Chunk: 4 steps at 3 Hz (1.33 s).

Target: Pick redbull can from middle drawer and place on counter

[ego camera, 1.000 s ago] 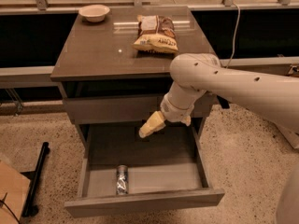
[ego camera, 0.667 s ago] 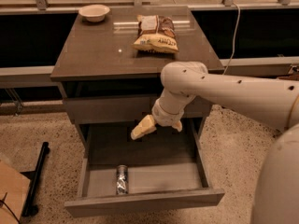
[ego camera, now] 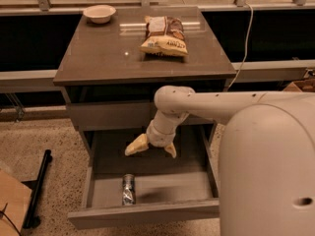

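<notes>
The redbull can lies on its side in the front left part of the open middle drawer. My gripper hangs over the drawer's rear, up and to the right of the can and apart from it. Its two yellowish fingers are spread open and hold nothing. The counter is the glossy slab on top of the cabinet, above the gripper.
A yellow-brown chip bag lies on the counter's back right part. A pale bowl sits at its back left corner. A black bar and a cardboard box lie on the floor to the left. My arm crosses from the right.
My gripper has moved left and down over the open drawer, closer to the can. The can has not moved.
</notes>
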### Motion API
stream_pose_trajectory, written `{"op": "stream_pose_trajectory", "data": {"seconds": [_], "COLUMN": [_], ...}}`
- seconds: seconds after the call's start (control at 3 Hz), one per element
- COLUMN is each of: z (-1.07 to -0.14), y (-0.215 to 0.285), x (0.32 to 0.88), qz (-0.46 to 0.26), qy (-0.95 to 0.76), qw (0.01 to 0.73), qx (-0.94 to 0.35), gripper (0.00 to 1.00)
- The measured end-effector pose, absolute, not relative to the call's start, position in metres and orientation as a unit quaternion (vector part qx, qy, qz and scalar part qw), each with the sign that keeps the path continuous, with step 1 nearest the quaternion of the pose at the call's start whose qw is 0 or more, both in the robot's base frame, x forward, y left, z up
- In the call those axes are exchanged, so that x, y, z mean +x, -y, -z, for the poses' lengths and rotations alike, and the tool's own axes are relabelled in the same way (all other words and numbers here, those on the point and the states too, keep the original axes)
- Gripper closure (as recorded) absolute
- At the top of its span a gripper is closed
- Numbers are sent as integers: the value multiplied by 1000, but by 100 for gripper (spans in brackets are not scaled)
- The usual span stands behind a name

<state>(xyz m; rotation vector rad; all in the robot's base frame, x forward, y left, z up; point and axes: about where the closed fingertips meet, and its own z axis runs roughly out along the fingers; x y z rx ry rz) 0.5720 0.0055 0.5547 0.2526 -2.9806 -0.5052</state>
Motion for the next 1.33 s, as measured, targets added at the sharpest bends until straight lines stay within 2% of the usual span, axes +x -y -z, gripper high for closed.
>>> {"op": "stream_pose_trajectory", "data": {"seconds": [0.33, 0.67, 1.33], "z": [-523, -523, -460], "y": [-28, -28, -51], "x": [565, 565, 553], "qz": [161, 161, 92], "qy": [982, 982, 991], "qw": [87, 87, 94], "qx": [55, 55, 27], "gripper": [0, 0, 0]}}
